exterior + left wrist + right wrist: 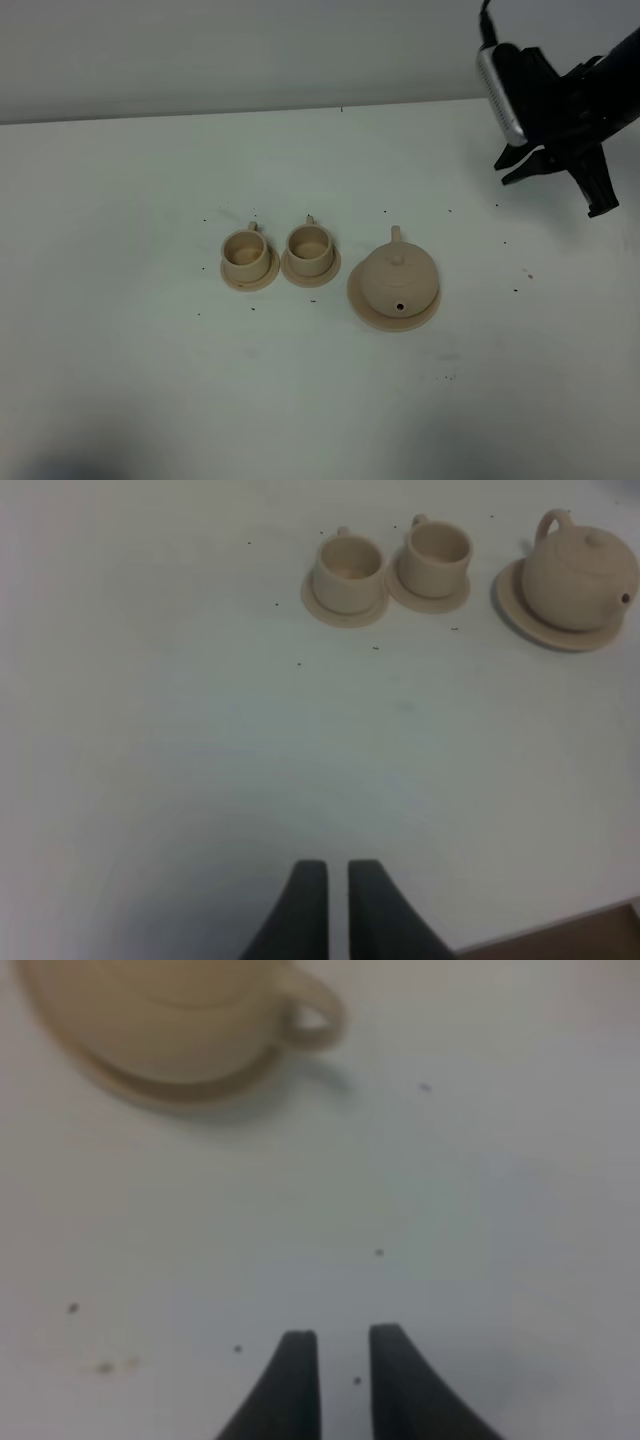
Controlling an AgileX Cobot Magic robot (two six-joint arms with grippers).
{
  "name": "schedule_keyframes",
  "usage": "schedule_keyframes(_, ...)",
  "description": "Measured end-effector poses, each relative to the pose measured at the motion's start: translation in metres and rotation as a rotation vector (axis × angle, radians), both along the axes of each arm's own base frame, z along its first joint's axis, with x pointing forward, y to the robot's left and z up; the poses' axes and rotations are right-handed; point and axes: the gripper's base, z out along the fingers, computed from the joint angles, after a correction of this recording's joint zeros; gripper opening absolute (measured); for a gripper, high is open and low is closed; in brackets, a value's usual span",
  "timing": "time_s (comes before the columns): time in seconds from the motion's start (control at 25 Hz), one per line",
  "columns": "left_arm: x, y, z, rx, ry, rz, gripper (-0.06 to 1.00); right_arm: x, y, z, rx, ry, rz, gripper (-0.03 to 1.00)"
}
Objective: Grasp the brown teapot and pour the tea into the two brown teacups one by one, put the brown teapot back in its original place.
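- Beige-tan brown teapot [398, 279] sits well ahead of the right gripper [340, 1360], whose fingers [296, 1375] are slightly parted, holding nothing.
- Left gripper [336, 900]: fingers nearly together, empty.
- Risk: missing the thin handle [310, 1015] could tip the pot.

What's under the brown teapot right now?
The brown teapot sits on a wide round saucer; only the saucer's rim shows around it. The saucer's middle is covered by the pot.

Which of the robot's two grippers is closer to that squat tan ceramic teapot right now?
The right gripper. It hangs above the table, behind and to the right of the squat tan ceramic teapot. The left gripper sits off toward the near left side of the table and is absent from the overhead view.
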Motion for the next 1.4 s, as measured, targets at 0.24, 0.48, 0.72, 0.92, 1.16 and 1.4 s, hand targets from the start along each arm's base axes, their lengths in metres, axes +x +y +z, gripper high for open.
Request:
schedule_keyframes(0.24,0.0,0.0,0.0,0.0,0.0,0.0,0.08,-0.031,0.045,0.0,-0.344,-0.008,0.324,0.05)
schedule_keyframes(0.48,0.0,0.0,0.0,0.0,0.0,0.0,0.08,-0.023,0.059,-0.025,-0.476,-0.085,0.402,-0.01)
schedule_keyframes(0.72,0.0,0.0,0.0,0.0,0.0,0.0,0.09,0.007,0.063,-0.036,-0.563,-0.357,0.434,-0.01)
schedule_keyframes(0.92,0.0,0.0,0.0,0.0,0.0,0.0,0.09,0.01,0.065,-0.034,-0.671,-0.44,0.505,-0.01)
schedule_keyframes(1.16,0.0,0.0,0.0,-0.001,0.0,0.0,0.1,0.0,0.08,-0.032,-0.695,-0.443,0.555,-0.01)
schedule_keyframes(1.4,0.0,0.0,0.0,-0.001,0.0,0.0,0.11,0.006,0.096,0.001,-0.607,-0.518,0.499,0.0)
